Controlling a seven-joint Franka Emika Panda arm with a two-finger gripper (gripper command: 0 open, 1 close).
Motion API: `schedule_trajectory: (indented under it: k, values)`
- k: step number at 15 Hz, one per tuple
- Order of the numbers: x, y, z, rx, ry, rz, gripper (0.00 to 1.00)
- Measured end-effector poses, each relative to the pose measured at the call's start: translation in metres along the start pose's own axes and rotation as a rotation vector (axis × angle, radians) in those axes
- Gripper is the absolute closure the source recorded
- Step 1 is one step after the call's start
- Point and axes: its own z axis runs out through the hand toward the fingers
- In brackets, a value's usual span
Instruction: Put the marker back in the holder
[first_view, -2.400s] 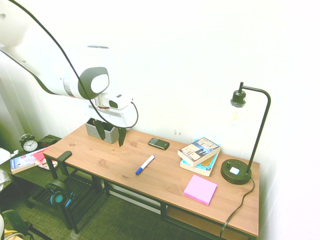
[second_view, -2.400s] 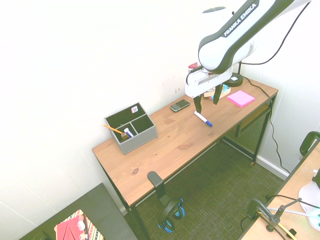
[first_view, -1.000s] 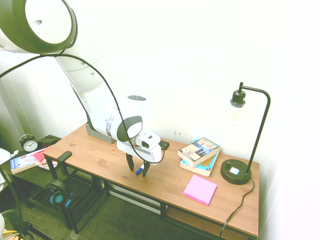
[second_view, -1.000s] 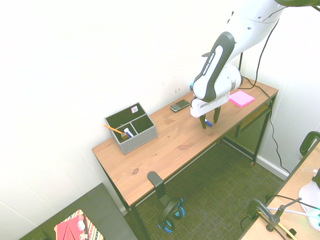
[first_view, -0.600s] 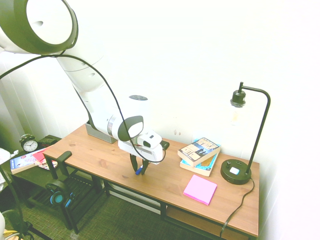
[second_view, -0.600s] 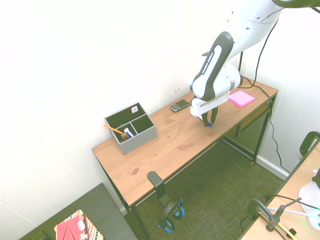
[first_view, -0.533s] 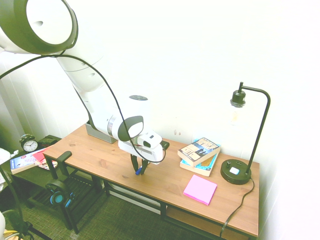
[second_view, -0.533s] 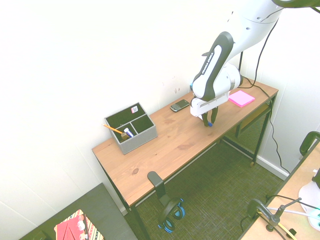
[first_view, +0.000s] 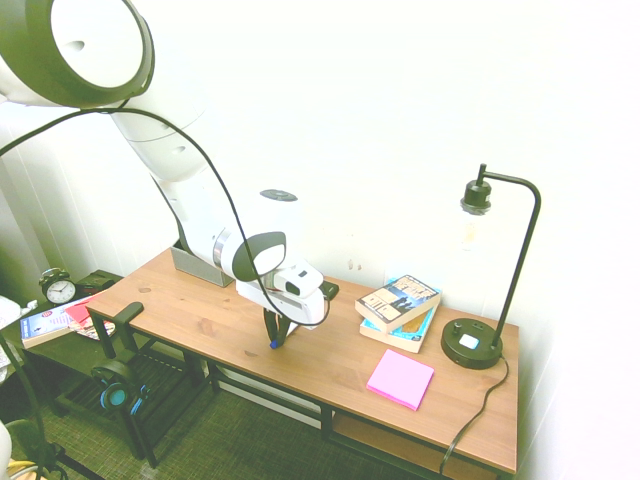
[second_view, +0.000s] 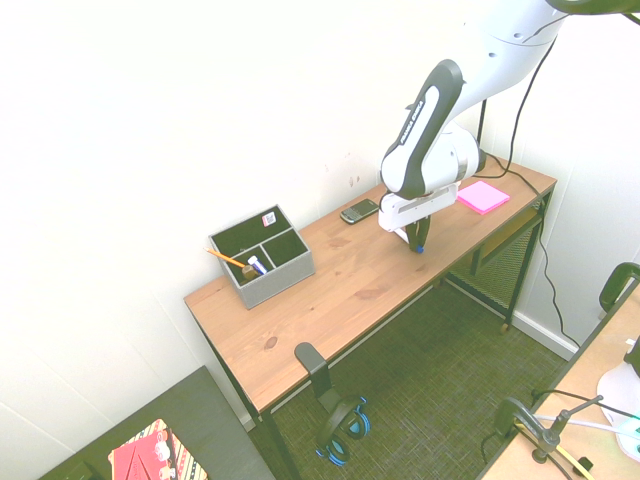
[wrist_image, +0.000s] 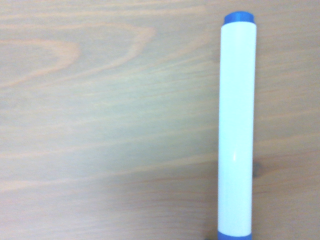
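The desk (second_view: 340, 290) is the largest thing, its wooden top running along the wall. Over its middle, toward the end with the pink notes, the gripper (second_view: 418, 247) points down, its fingers closed on the marker (second_view: 420, 250); the blue cap shows at the fingertips, and the white barrel fills much of the wrist view's height. The grey holder (second_view: 280, 285) stands at the opposite end, by the back edge, with an orange pencil (second_view: 228, 258) and a blue-and-white item (second_view: 257, 265) in its compartments. The black lamp (first_view: 472, 343) stands near the back corner of the notes' end, and beside it, along the back edge, lie stacked books (first_view: 400, 312). The pink notes (first_view: 401, 378) lie nearer the front edge, and the black phone (second_view: 360, 211) lies by the back edge, between holder and books.
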Motion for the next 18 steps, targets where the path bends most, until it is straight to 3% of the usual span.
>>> schedule_trajectory:
  k: [2,5,7,10,14,18]
  values:
    - [-0.015,-0.013,-0.039,0.037,-0.080,0.009,1.00]
    - [-0.065,-0.032,-0.107,0.035,-0.296,0.061,1.00]
    - [-0.102,-0.067,-0.150,0.011,-0.417,0.095,1.00]
    - [-0.131,-0.134,-0.194,-0.009,-0.521,0.222,1.00]
    - [-0.117,-0.196,-0.177,0.024,-0.662,0.351,1.00]
    - [-0.090,-0.213,-0.141,0.090,-0.749,0.476,1.00]
